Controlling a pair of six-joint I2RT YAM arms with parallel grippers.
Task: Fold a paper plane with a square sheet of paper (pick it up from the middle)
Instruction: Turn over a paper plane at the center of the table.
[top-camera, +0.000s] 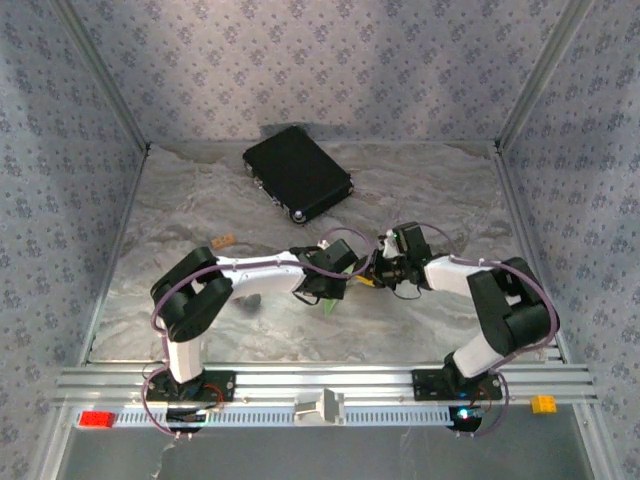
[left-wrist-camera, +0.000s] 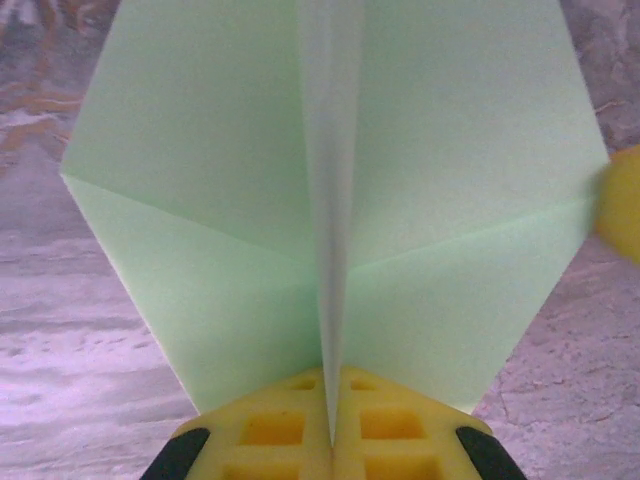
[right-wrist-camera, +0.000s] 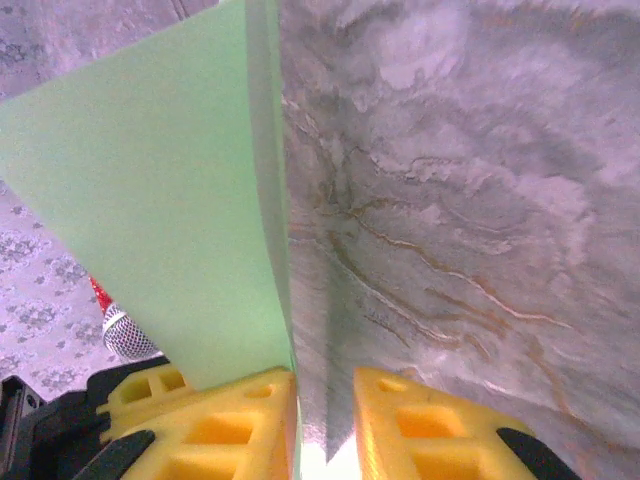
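Pinching the centre crease of the green paper (left-wrist-camera: 200, 150), the left pincer (left-wrist-camera: 332, 392) is clenched. The right pincer (right-wrist-camera: 325, 400) is parted slightly, the paper laid against one finger. The paper is held above the worktop (right-wrist-camera: 470, 200).

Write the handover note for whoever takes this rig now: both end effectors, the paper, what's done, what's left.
Left end effector: shut on the green paper, pinching its centre crease.
Right end effector: open, the paper lying against one finger, not clamped.
Paper: held between the two arms near the middle of the table; black case sits apart at the back.
Done: centre crease and two diagonal folds.
Left: shape is wide, not yet a narrow dart; the wing folds likely remain.
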